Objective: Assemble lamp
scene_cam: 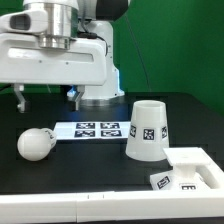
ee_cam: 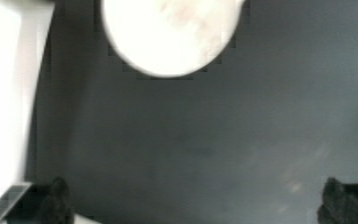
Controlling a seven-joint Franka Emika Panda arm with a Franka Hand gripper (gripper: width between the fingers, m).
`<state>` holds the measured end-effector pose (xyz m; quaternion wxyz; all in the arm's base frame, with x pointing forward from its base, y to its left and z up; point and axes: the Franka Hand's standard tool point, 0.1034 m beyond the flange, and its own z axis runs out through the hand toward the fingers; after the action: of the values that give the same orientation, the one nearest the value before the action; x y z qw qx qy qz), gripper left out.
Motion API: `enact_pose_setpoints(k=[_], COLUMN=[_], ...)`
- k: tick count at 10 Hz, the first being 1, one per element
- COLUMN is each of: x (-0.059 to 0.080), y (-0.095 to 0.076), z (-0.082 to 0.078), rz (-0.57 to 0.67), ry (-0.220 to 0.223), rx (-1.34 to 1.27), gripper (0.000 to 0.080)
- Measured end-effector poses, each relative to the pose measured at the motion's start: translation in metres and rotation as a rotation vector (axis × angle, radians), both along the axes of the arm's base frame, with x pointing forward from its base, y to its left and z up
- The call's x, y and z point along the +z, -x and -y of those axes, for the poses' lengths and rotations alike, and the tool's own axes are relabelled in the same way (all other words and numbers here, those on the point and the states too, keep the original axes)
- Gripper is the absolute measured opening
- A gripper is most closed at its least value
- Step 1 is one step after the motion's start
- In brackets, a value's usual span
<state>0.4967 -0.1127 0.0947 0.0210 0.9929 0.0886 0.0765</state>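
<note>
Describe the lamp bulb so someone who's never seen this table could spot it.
On the black table, find the flat marker board near the middle. Off its end on the exterior view's left lies the bulb: the only ball-headed white part, smaller than the tapered shade.

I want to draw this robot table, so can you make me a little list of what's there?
Bulb: lying on the table, exterior view's left
Shade: upright, wide end down, exterior view's right
Marker board: flat, between bulb and shade
Base: upright, near corner, exterior view's right
Gripper: open, empty, above the table near the bulb
</note>
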Motion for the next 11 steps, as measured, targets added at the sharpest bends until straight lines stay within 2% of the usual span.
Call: enact_pose_setpoints(k=[1, 2, 4, 6, 7, 8, 9, 10, 11], x=[-0.003, -0.001, -0.003, -0.005, -0.012, -0.013, -0.009, -0.012, -0.018], y=[0.008, -0.001, 0.001, 0.002, -0.001, 0.000, -0.014, -0.024, -0.030], z=[0.005, 0.010, 0.005, 0.005, 0.016, 0.017, 0.024, 0.032, 0.027], rz=[-0.084, -0.048, -0.052, -0.087, -0.123, -0.231, -0.355, -0.469, -0.471], ry=[-0.088, -0.094, -0.116, -0.126, -0.133, -0.152, -0.167, -0.187, -0.219], rx=[-0.130, -0.178, -0.293, -0.293, -0.329, -0.398, -0.429, -0.434, -0.461], gripper=[0.0699, 0.0699, 0.0699, 0.0699, 0.0699, 0.0699, 0.0699, 0.0699, 0.0699])
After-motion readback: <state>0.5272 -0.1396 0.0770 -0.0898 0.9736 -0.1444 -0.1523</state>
